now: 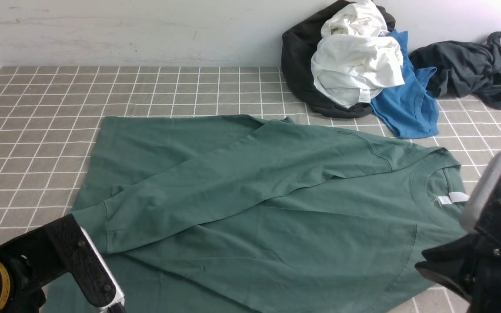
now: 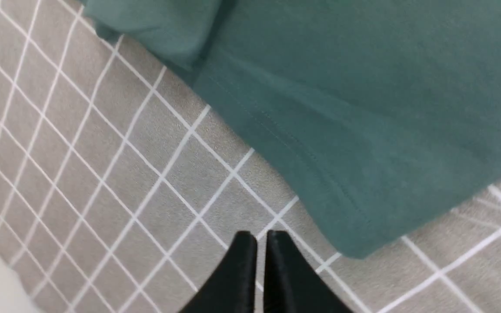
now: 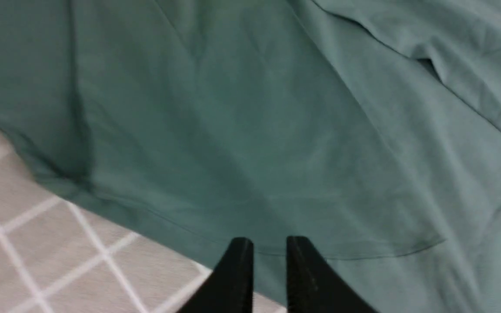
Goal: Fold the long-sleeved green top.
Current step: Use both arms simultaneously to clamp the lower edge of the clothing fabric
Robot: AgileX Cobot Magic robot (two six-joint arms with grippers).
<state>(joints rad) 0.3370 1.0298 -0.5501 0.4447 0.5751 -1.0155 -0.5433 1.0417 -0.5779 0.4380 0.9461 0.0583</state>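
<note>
The green long-sleeved top (image 1: 276, 208) lies spread on the checked cloth, neck to the right with its white neck label (image 1: 450, 198) showing. One sleeve (image 1: 215, 191) is folded diagonally across the body toward the near left. No chest logo shows. My left gripper (image 2: 261, 237) is shut and empty, over bare cloth just beside a corner of the top (image 2: 355, 143). My right gripper (image 3: 270, 243) is slightly open and empty, hovering over the top's near edge (image 3: 276, 143) by a seam. Both arms sit at the near corners in the front view.
A pile at the back right holds a black garment (image 1: 298, 56), a white garment (image 1: 355, 61) and a bright blue shirt (image 1: 411, 104). A dark grey garment (image 1: 472, 69) lies beside it. A wall (image 1: 146, 30) stands behind the table.
</note>
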